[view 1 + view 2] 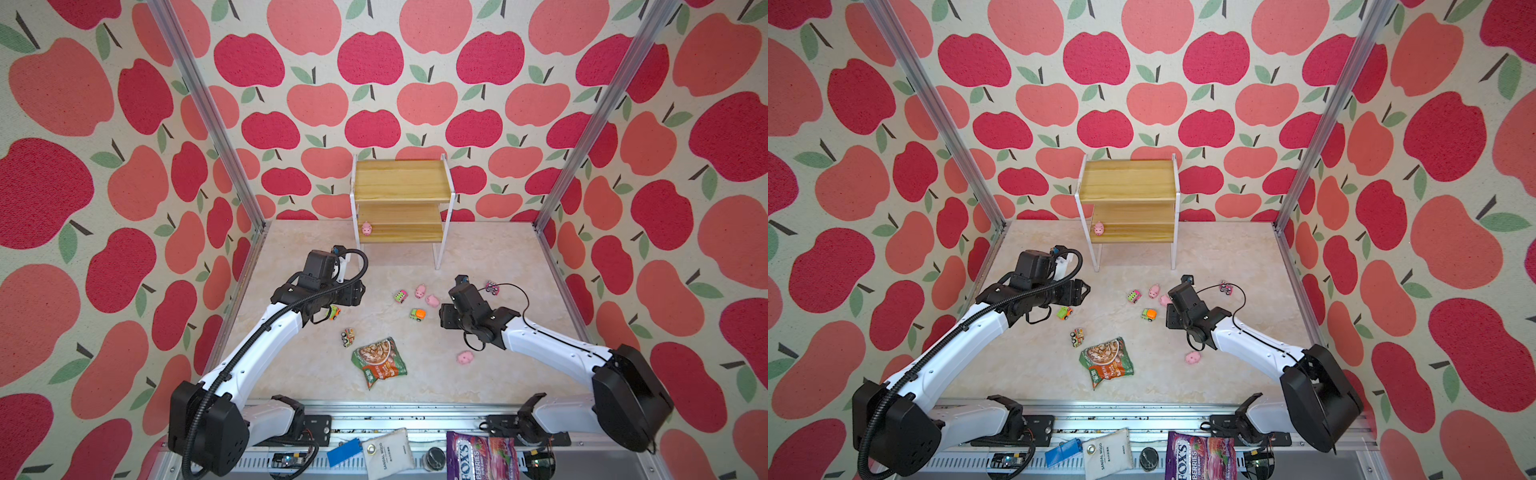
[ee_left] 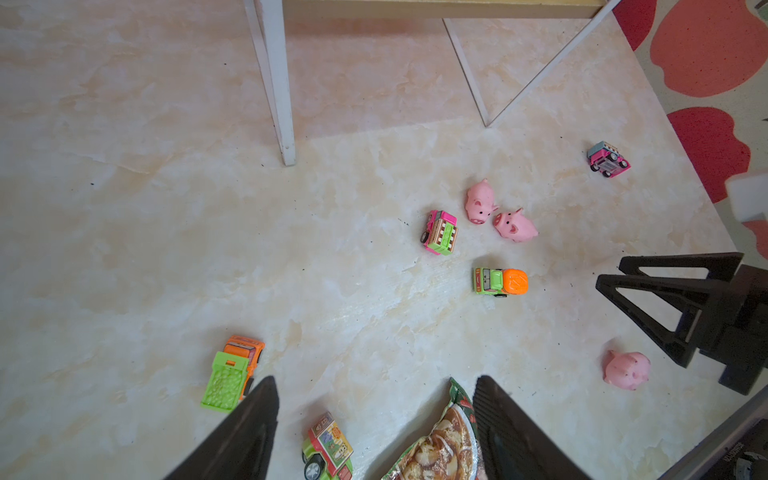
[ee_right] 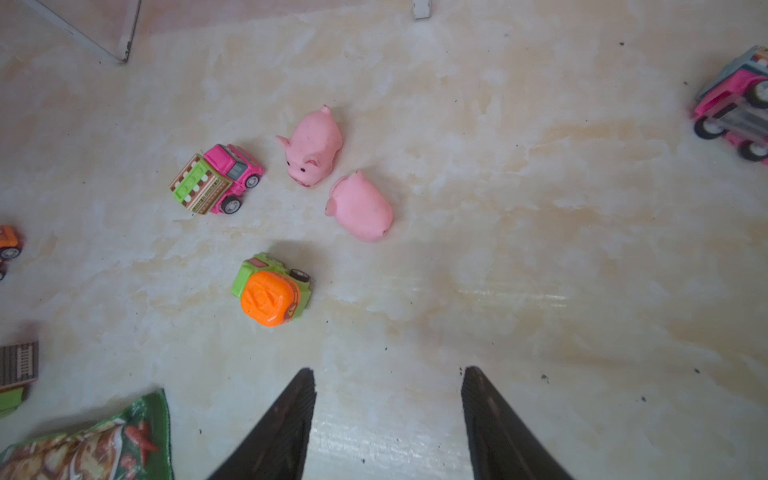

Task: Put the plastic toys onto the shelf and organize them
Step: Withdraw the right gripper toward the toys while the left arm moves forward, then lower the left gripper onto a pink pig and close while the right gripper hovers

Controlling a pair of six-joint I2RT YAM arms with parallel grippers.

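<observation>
Plastic toys: nine in all, four pink pigs and five trucks. We count one on the shelf and eight loose on the table.
Left gripper: jaws spread, nothing between them; it hangs above the table's left part.
Dump truck: orange cab, green bed, upright, just beside the left gripper.
Yellow truck: seems to lie on its side, near the snack packet, which is not ours to move.
Shelved pig: upright at the left end of the lower board; upper board bare.
Pink-and-green truck: upright on its wheels, mid-table.
Pig pair: the second pig sits just beside the first; we cannot tell if they touch.
Mixer truck: green body, orange drum, near the pair.
Right gripper: jaws apart and empty, hanging short of the pig pair.
Lone pig: on its own near the front, apart from the rest.
Pink truck: tipped over, wheels showing, farthest right.
Step in hand: we judge it an approach to the next pick, with sorting barely begun.
Next move: centre the right jaws over the nearer pig, descend and close gently, since the rounded body may squirt out.
</observation>
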